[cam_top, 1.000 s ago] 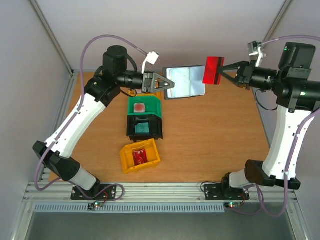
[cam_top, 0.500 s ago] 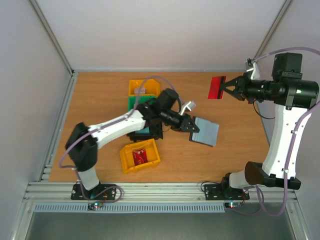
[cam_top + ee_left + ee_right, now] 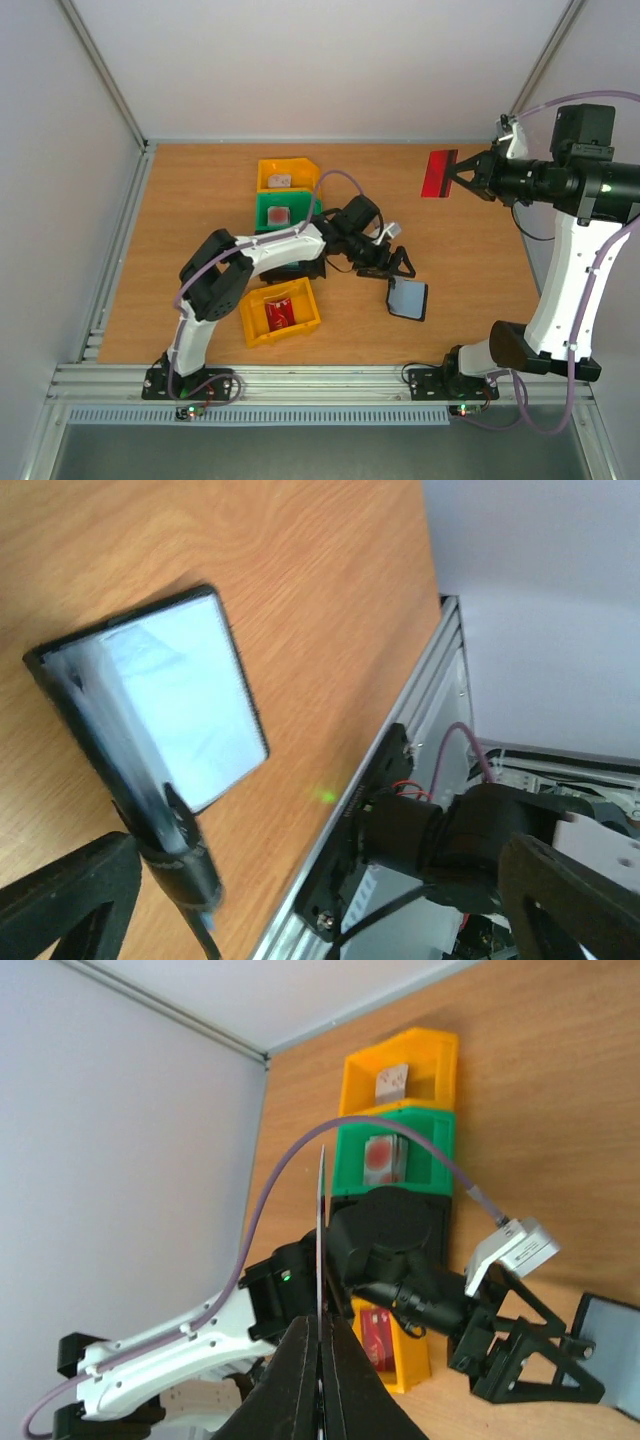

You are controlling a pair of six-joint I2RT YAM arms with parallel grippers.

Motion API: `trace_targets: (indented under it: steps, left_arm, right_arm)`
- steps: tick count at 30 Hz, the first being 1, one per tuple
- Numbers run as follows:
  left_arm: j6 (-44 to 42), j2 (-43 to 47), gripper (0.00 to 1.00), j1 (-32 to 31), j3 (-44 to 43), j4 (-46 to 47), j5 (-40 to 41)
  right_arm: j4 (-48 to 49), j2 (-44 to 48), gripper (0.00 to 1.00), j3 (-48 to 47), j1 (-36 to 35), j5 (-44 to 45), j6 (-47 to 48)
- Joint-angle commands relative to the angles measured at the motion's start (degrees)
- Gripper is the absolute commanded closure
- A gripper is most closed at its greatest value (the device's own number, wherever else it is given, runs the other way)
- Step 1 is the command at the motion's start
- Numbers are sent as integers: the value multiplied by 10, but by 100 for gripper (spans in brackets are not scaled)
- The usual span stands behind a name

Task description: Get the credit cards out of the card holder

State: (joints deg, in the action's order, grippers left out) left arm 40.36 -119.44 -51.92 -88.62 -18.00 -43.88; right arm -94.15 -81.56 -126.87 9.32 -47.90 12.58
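While the card holder (image 3: pixel 407 298) lies open on the wooden table (image 3: pixel 200 200) between white walls (image 3: pixel 330 60), the left gripper (image 3: pixel 399 264) gapes wide just beside it; the right gripper (image 3: pixel 458 175) pinches a red credit card (image 3: pixel 438 173) aloft.

The card holder (image 3: pixel 407 298) lies on the table (image 3: pixel 200 200), right of the bins (image 3: pixel 287 212). The left gripper (image 3: pixel 400 270) is just behind it.
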Motion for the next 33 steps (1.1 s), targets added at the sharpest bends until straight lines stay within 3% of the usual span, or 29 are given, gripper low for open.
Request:
trace_targets:
  steps: [1,5,8,10,12,16,20,24,29,33]
  left_arm:
    - [-44,91,1,23,-25,5,-5]
    - [-125,204,1,62,-36,17,-7]
    - [-257,279,1,91,-95,-41,14]
    - [-406,324,1,93,-134,-96,81]
    - [-557,376,0,90,-127,-92,155]
    - [-942,472,1,86,-16,35,247]
    - [-1174,506,1,86,74,138,268]
    - [-1232,514,1,83,88,156,237]
    - [-1247,535,1,79,107,155,171]
    - [-1220,537,14,62,98,148,164]
  right_arm:
    - [-79,-27,99,-67,2,9,-58]
    - [-58,-45,99,-77,2,-20,-204]
    - [-26,-57,99,-99,1,-53,-306]
    - [-1,-62,99,-115,-7,-64,-370]
    - [10,-65,99,-124,-27,-68,-425]
    - [-2,-69,99,-125,-82,-88,-467]
    - [2,-76,99,-123,-177,-98,-489]
    - [85,-88,99,-122,-252,-153,-516]
    - [88,-97,99,-122,-286,-176,-500]
    - [90,-104,99,-121,-305,-168,-491]
